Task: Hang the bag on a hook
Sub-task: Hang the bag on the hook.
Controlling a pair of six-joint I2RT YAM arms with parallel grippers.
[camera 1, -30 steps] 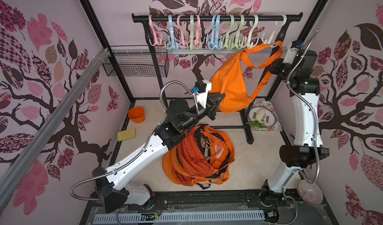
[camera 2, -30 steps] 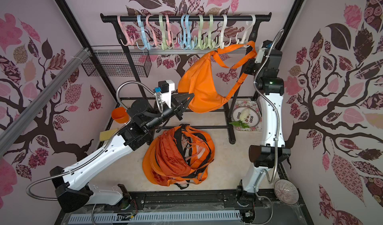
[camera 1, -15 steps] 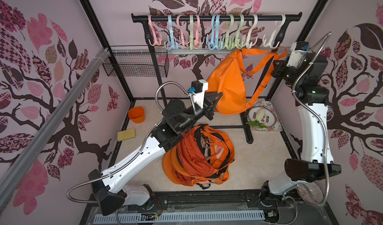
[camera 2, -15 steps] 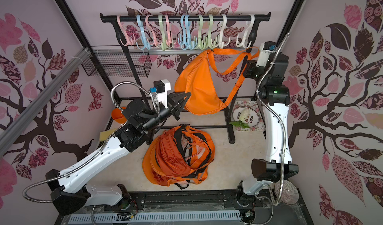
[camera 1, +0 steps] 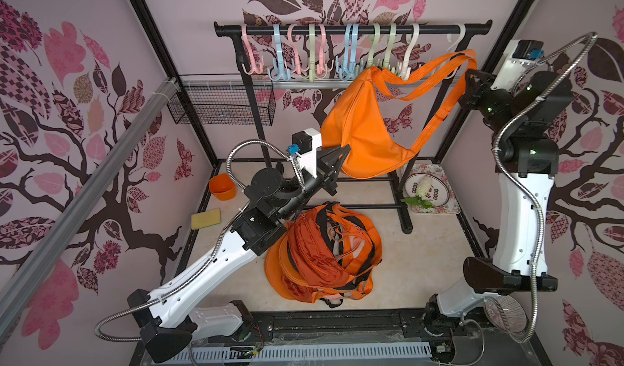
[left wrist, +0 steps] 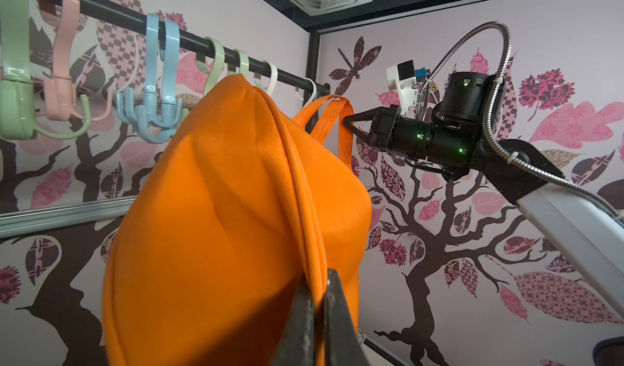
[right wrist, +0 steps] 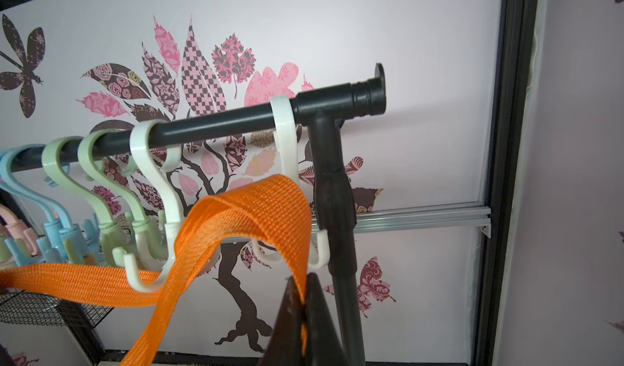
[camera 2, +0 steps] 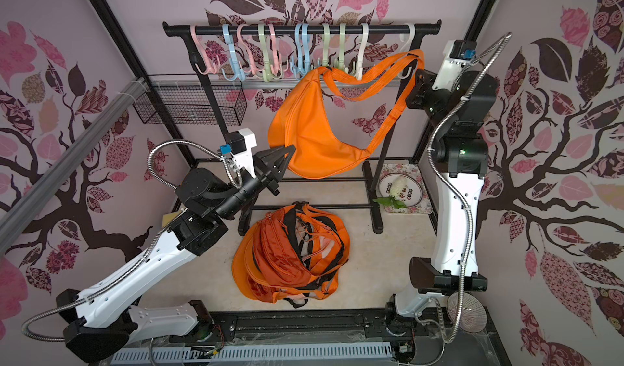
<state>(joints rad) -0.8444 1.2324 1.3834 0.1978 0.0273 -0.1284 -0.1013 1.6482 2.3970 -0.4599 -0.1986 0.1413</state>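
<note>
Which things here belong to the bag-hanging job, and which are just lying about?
In the job: orange bag, strap, hooks on the rail, left gripper (shut on orange bag), right gripper (shut on strap).
Lying about: heap of bags, orange cup, yellow sponge, flowered tray, wire basket.

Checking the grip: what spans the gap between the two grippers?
The orange bag and its strap, in both top views: left gripper pinches the bag, right gripper the strap.

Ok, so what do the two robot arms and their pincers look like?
The left arm and right arm both have white shells, black joints and a ribbed silver hose looped alongside. Each wrist carries a white camera block with a blue plug. The left pincer and right pincer are black with pointed triangular fingers.
</note>
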